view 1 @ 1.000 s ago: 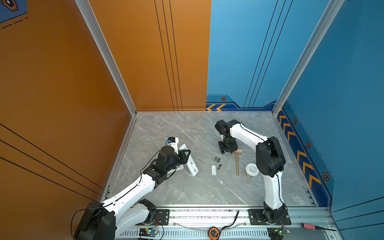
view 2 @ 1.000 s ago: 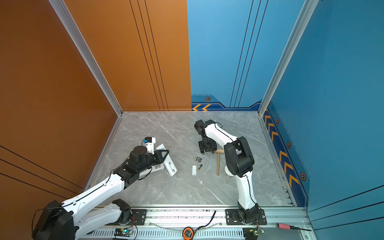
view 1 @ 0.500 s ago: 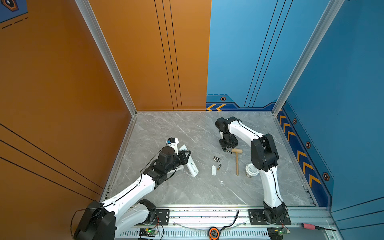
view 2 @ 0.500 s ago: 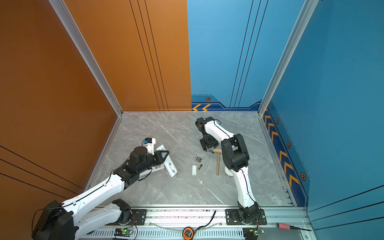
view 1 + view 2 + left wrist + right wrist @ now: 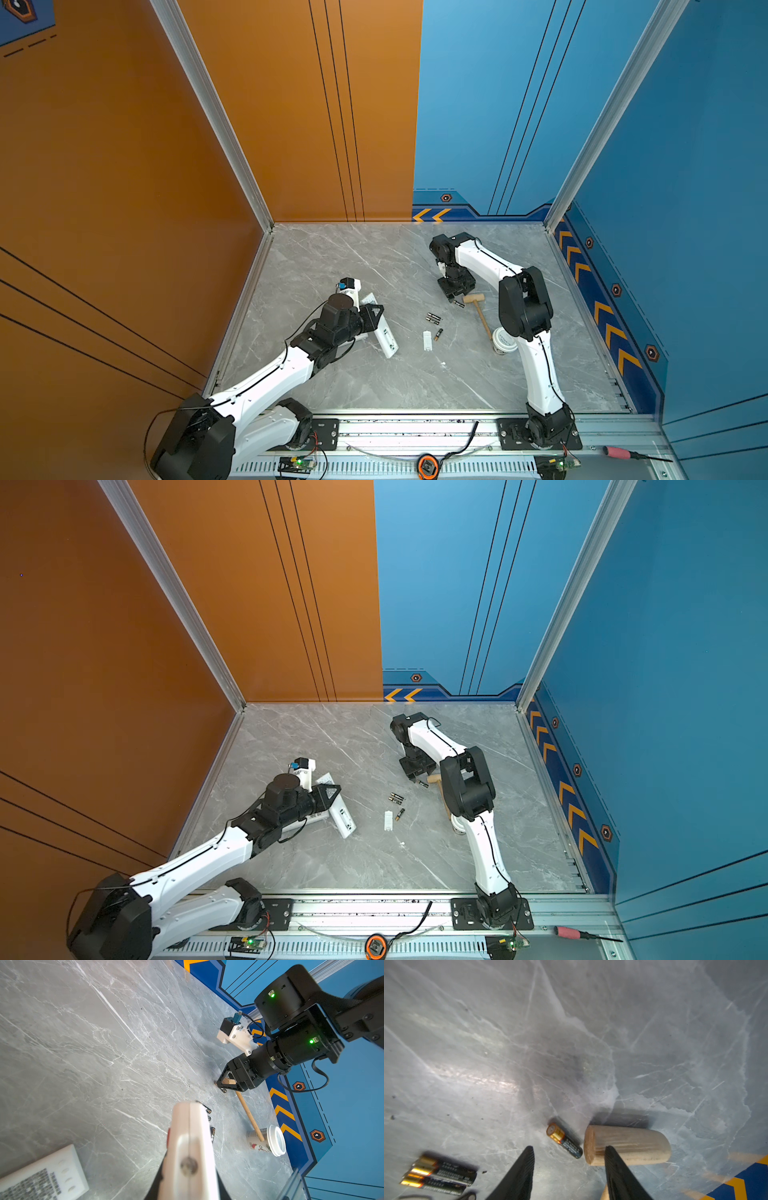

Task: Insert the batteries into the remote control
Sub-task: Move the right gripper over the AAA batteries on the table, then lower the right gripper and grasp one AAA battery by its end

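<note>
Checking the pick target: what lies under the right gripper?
A small black battery with a gold end lies on the grey marble tabletop beneath the open right gripper, beside the wooden mallet's head. One black finger covers part of that head.

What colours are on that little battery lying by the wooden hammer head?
The battery is black with a gold-copper end; clearest in the right wrist view.
</note>
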Motion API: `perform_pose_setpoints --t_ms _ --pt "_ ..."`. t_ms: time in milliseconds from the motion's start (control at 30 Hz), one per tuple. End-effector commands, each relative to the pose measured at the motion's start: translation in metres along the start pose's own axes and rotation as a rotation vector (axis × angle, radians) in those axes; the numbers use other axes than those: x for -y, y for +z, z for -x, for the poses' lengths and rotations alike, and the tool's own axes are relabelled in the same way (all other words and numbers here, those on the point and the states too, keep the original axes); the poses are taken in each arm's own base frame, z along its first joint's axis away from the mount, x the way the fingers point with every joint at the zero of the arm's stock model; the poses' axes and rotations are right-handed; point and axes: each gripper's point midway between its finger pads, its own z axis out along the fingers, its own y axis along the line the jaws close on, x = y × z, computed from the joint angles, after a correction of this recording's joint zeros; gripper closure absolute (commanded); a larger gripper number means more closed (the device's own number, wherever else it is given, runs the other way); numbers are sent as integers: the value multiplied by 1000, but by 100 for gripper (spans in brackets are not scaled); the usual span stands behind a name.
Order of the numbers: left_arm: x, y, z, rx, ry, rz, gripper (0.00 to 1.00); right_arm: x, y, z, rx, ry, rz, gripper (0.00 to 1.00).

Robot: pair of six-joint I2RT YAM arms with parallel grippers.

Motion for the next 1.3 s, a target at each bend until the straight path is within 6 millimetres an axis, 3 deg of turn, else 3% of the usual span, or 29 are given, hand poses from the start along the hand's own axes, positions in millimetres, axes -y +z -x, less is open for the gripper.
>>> perform_pose_setpoints --t_ms 0,300,633,1000,1267 --pt "9 0 7 18 10 -9 100 -9 5 -7 -37 -53 -4 46" --pt "11 1 4 10 18 -11 100 -24 -24 9 58 -113 -11 41" --pt "13 0 4 9 19 -17 100 -3 3 -1 -21 -62 61 46" --pt "11 1 4 10 18 -12 100 -21 14 -10 -59 -157 141 49" --pt "12 1 4 7 19 -13 100 -7 28 -16 -99 -124 124 58"
